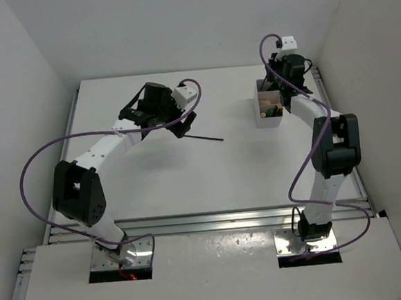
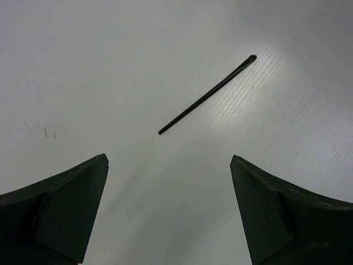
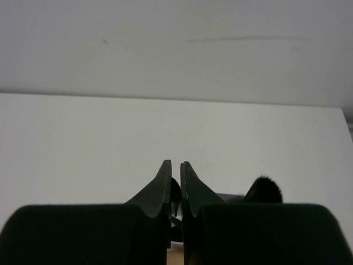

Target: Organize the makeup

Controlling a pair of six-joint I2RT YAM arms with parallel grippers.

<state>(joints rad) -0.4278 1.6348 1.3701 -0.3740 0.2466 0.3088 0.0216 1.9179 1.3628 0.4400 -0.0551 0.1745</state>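
Left gripper (image 2: 169, 160) is spread wide and empty, hovering just short of the thin black makeup pencil (image 2: 207, 95) lying flat on the white table (image 2: 77, 66). My worry: it's so slim and angled across the fingers that closing could roll it away. Right gripper (image 3: 174, 164) is pinched together over the translucent white box (image 1: 268, 122).

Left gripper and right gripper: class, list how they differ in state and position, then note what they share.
The left gripper is wide open; the right gripper is shut. The left gripper hovers by a pencil on the table; the right gripper is at the box. Both are black.
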